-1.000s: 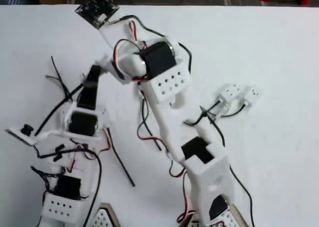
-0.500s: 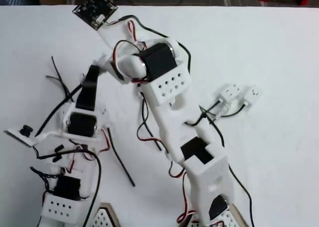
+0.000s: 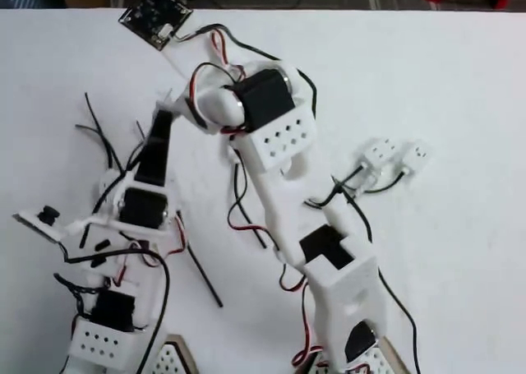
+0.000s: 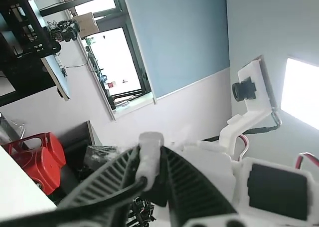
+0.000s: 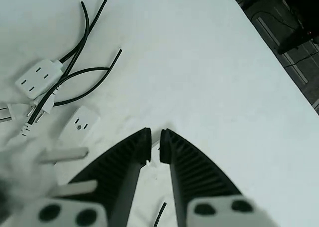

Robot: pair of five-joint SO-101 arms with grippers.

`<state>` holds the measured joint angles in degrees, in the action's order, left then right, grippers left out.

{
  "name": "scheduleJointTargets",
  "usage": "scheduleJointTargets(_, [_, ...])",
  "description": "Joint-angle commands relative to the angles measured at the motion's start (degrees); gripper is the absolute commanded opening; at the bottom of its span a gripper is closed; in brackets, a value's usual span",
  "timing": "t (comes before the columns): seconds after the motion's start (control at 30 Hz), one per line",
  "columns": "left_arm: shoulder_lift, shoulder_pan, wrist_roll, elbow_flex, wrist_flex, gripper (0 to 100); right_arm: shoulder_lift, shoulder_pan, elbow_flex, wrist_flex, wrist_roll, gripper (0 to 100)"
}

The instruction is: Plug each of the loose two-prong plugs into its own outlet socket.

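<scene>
In the left wrist view my left gripper [image 4: 151, 156] is shut on a white plug [image 4: 149, 143] with a black cord, held up off the table and pointing at the room. From above, that gripper [image 3: 161, 123] sits left of the right arm's wrist. My right gripper [image 5: 155, 137] hangs over bare table, fingers together with nothing between them. Beside it lie a white outlet block [image 5: 37, 77], a single white socket [image 5: 79, 122] and a plug on a black cord [image 5: 42, 106]. Two more white sockets [image 3: 384, 152] [image 3: 417, 155] lie at the table's right.
Loose black cords [image 3: 99, 131] trail across the table's left part. The right arm [image 3: 279, 185] stretches diagonally over the middle. A black cable [image 3: 201, 275] lies between the two arms. The table's far edge [image 5: 279, 62] runs close to the right gripper.
The left arm has shifted a little towards the right, carrying the plug. The right arm has barely moved.
</scene>
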<state>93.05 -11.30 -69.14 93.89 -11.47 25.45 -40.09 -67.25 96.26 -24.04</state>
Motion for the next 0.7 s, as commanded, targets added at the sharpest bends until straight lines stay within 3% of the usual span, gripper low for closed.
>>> scheduleJointTargets(0.0, [-0.57, -3.91, 0.62, 0.26, 1.05, 2, -0.75, -3.38, -2.64, -2.24, -1.67, 4.9])
scheduleJointTargets(0.67, [-0.66, -3.91, 0.62, 0.26, 1.05, 2, -0.57, -3.38, -6.07, -2.15, -1.93, 4.9])
